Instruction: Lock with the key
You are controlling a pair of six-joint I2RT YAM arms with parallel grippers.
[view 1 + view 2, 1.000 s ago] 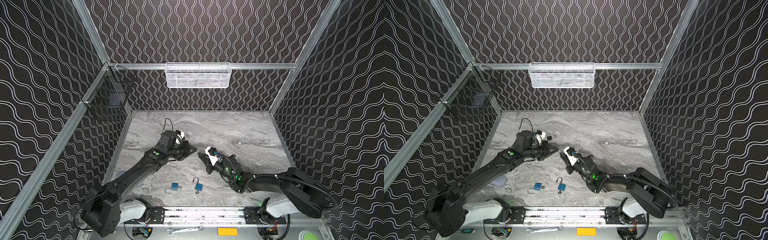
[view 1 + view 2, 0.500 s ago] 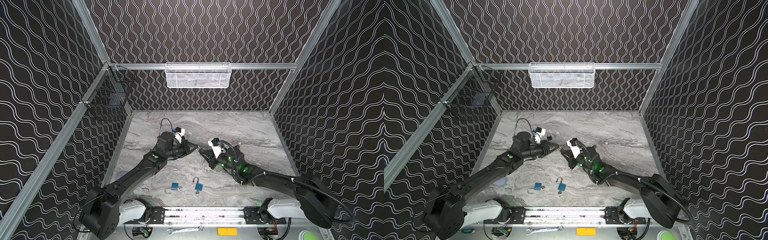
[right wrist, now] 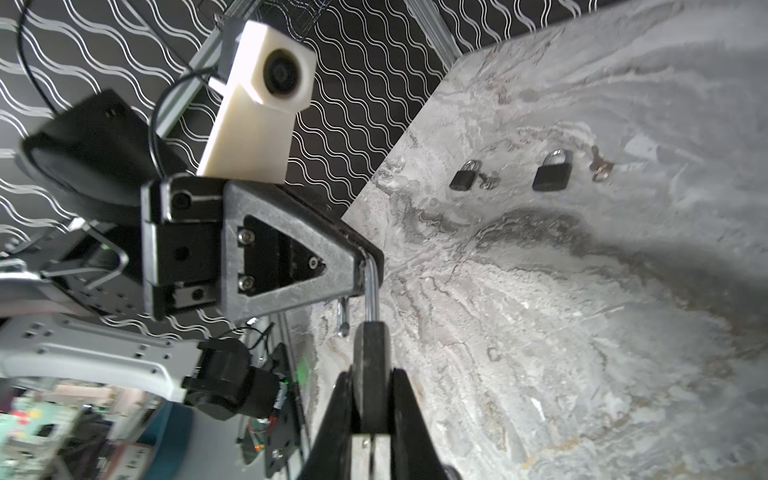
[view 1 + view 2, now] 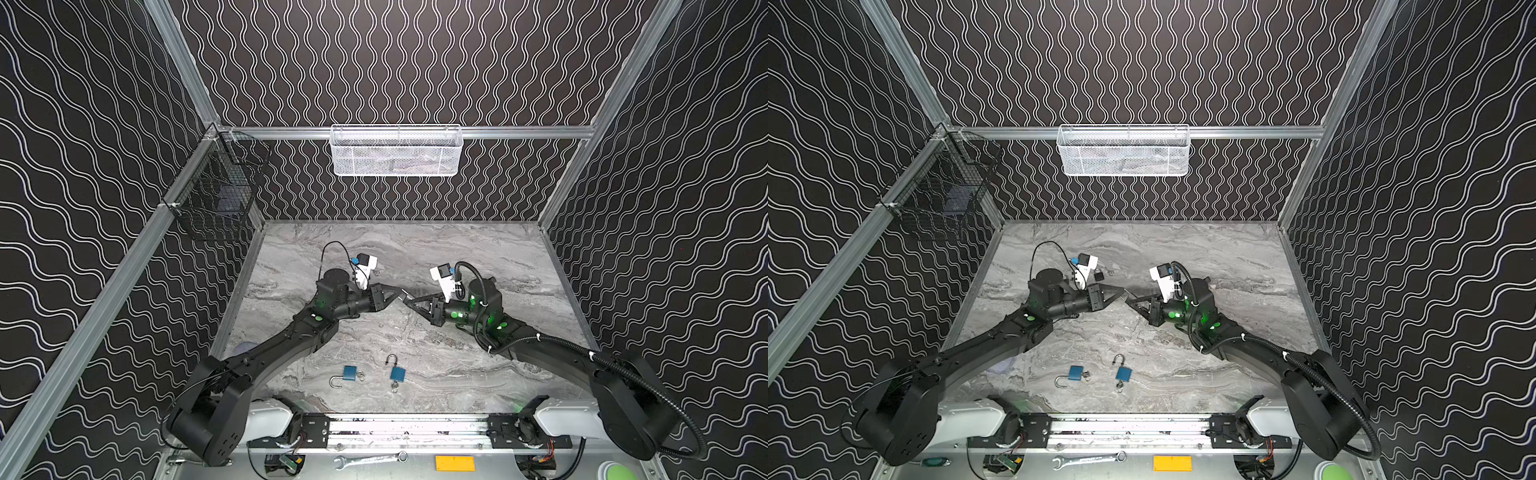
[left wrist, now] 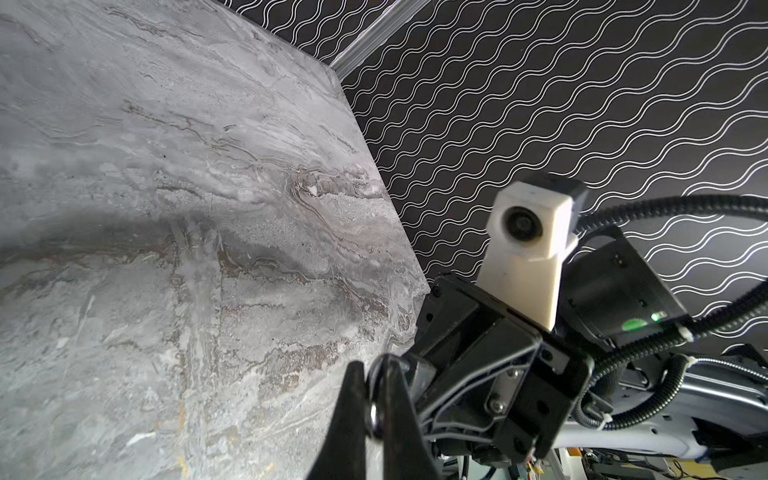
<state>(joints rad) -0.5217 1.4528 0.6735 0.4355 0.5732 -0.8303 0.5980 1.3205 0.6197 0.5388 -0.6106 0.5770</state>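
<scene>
Mid-air over table centre: right gripper clamped on padlock body, steadying it, open shackle aimed at left gripper. That gripper pinched shut on shackle bend, likely to press it home. No key seen in this padlock; maybe hidden between right jaws.

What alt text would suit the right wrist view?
The right end effector grips a dark padlock whose open shackle is pinched by the left end effector. Two more black padlocks lie beyond on a marble table.
</scene>
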